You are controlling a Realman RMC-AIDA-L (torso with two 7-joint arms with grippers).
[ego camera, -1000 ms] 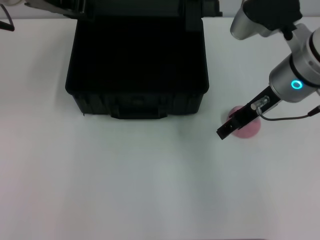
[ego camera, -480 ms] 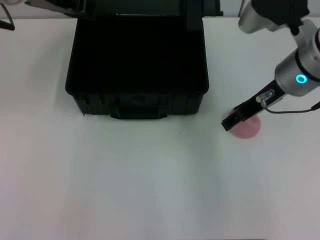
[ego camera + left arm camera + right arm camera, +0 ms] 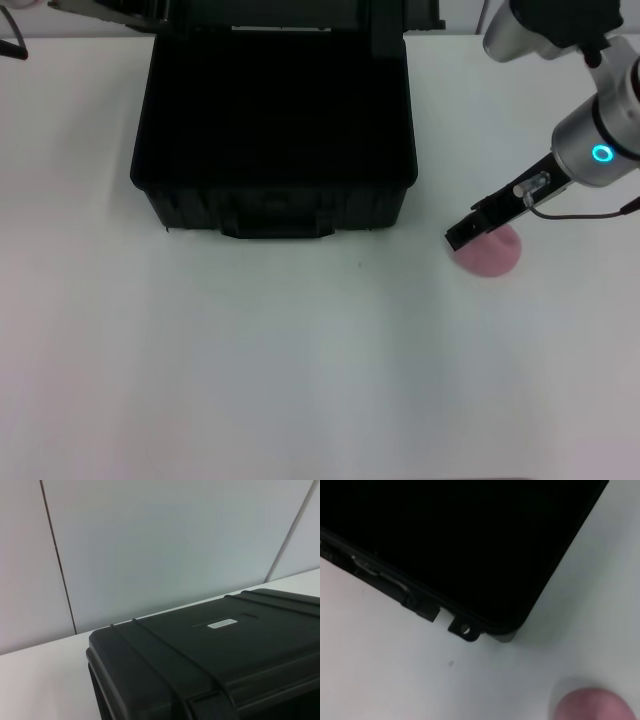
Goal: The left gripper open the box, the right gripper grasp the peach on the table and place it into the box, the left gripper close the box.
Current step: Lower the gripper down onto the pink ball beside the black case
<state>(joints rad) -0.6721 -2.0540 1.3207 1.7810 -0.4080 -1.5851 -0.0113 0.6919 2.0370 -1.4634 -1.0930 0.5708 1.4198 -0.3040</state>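
The black box point(image 3: 275, 208) stands open at the back middle of the table, its dark inside showing and its lid point(image 3: 290, 12) raised at the rear. The left wrist view shows the lid's ribbed outer face point(image 3: 225, 650) with its white label. Only a dark part of my left gripper point(image 3: 105, 10) shows, at the head view's top edge by the lid's left end. The pale-pink peach point(image 3: 491, 252) lies on the table right of the box. My right gripper point(image 3: 462, 236) hangs over the peach's left side. In the right wrist view the peach point(image 3: 592, 705) is near the box corner point(image 3: 470, 630).
White table point(image 3: 300, 380) all around, with wide bare room in front of the box. A thin black cable point(image 3: 12, 48) loops at the far left edge. A pale panelled wall point(image 3: 175, 540) rises behind the table.
My right gripper has drawn back toward the far right and now reaches over the peach's left side from slightly lower down. The peach and the box have stayed in place.
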